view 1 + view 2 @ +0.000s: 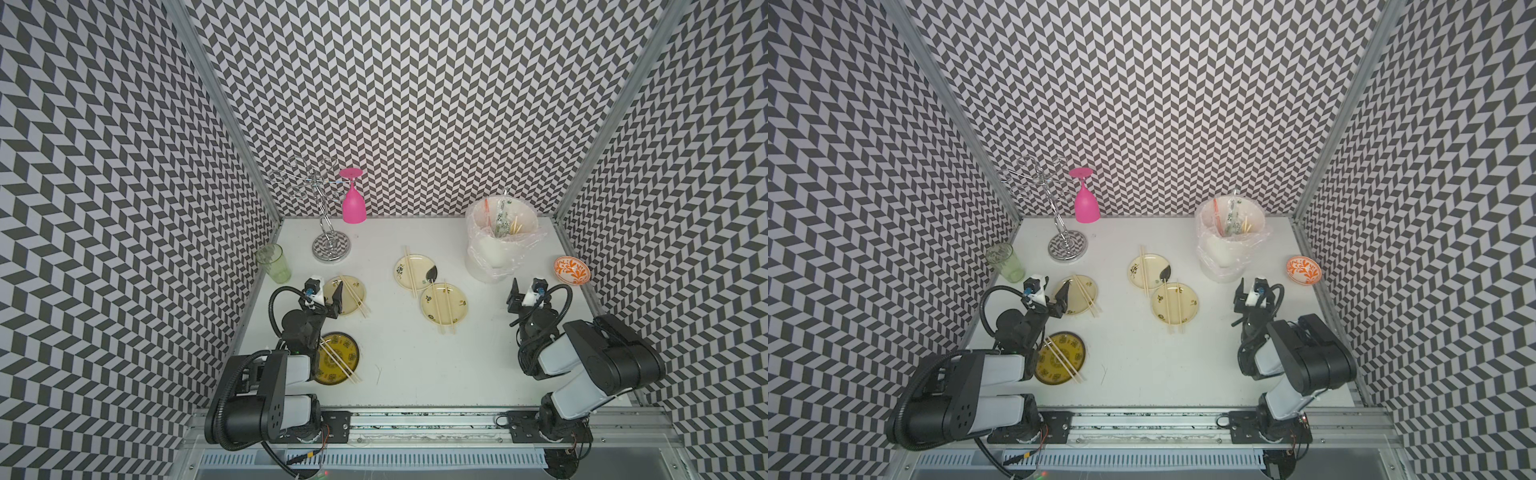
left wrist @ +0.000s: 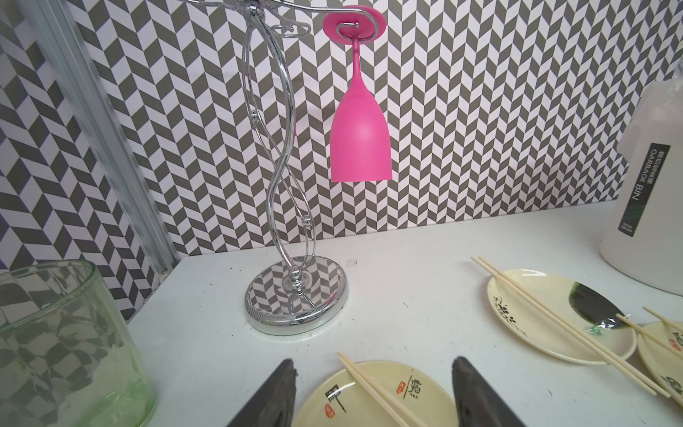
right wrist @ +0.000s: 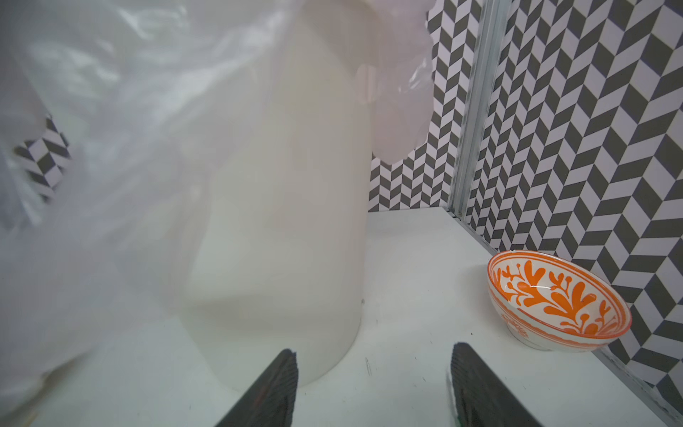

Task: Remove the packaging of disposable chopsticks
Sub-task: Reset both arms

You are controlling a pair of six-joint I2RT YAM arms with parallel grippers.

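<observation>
Packaging [image 1: 500, 220]: lodged inside lined white bin [image 1: 486, 266] at far right of bench [image 1: 407, 374]. Stood near upright, long axis steep, leaned against inner wall, upper ends about level with rim. Included one sleeve with red-orange print. Not found anywhere on bench or plates.

Chopsticks [image 1: 354, 300]: four bare pairs, laid one across each of four plates. Marked pair rested on cream plate [image 1: 359, 291], long axis diagonal, far end toward back wall, near end overhanging rim toward middle of bench. No sleeved pair visible.

Left gripper [image 2: 373, 364]: fingers apart, nothing between them. Hovered over left part of cream plate, with marked pair just beside and below, running obliquely under gap in wrist view.

Right gripper [image 3: 374, 349]: fingers apart, empty. Held low over bench at foot of bin. Sat below and in front of packaging, with bin wall and liner between, so packaging hidden in wrist view.

Judged: right arm far nearer packaging, reachable only from above, over rim. Left arm nearer two left-hand pairs. Task judged complete or nearly so, with no grasp called for, only withdrawal clear of bin liner and plate.
</observation>
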